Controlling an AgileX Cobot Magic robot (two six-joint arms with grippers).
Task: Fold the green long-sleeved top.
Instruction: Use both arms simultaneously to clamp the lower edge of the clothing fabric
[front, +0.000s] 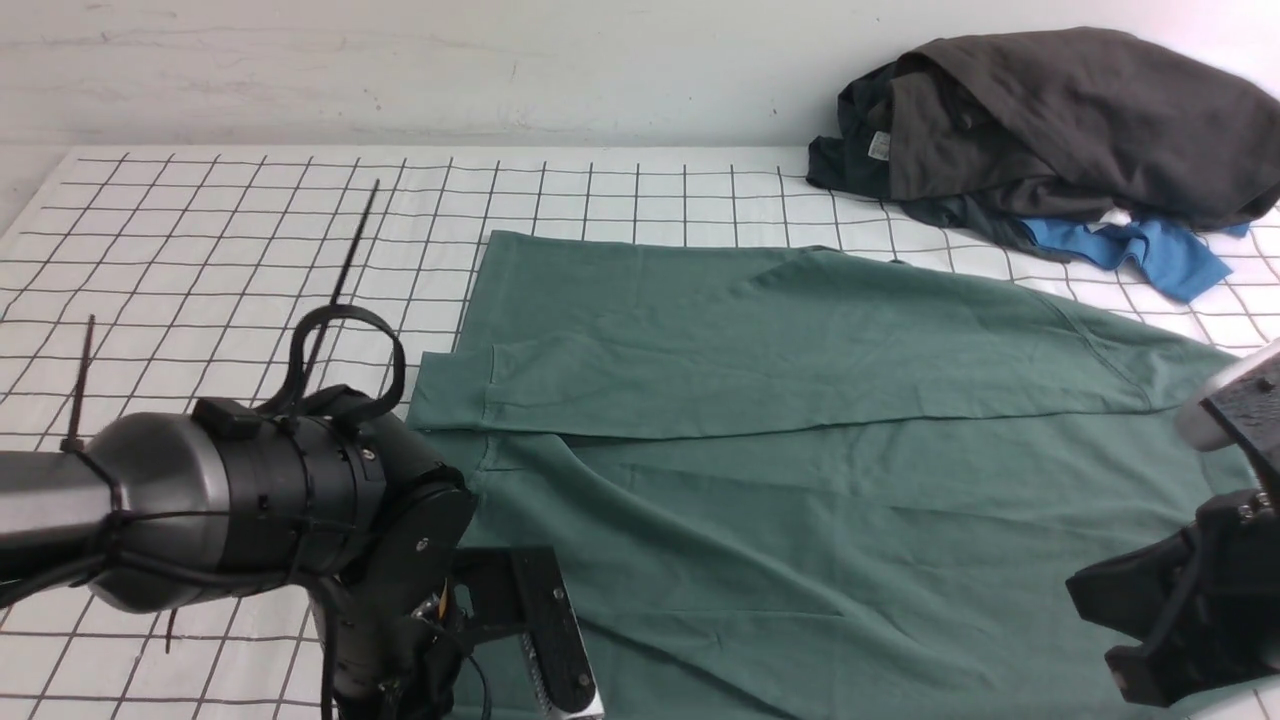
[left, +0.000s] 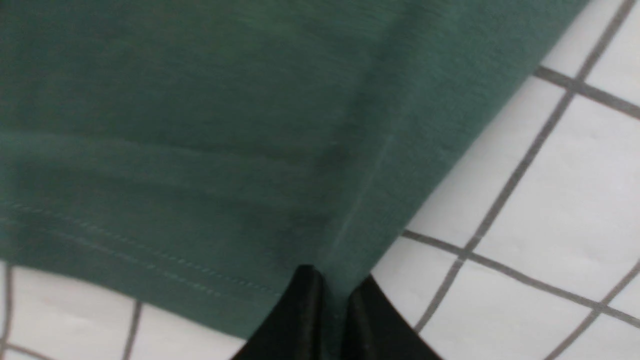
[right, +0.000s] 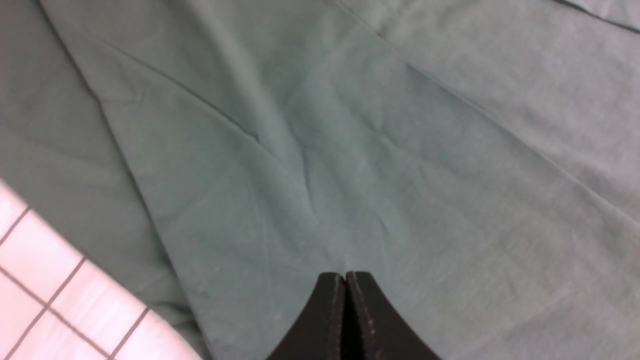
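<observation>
The green long-sleeved top (front: 800, 480) lies spread flat on the white gridded cloth (front: 200, 250), with one sleeve (front: 750, 370) folded across its body. My left arm (front: 250, 500) reaches down at the top's near left corner. In the left wrist view the left gripper (left: 337, 300) is shut on the stitched edge of the green top (left: 200, 125), with fabric between its black fingertips (left: 307, 305). My right arm (front: 1180, 610) is low at the near right. The right gripper (right: 345, 275) is shut, and creases in the green top (right: 400, 150) run to its tips.
A heap of dark grey-black garments (front: 1060, 120) sits at the far right, with a small bright blue garment (front: 1160, 250) poking out beneath it. Thin black cable ties (front: 345, 250) stick up from my left arm. Gridded cloth stretches away at the far left.
</observation>
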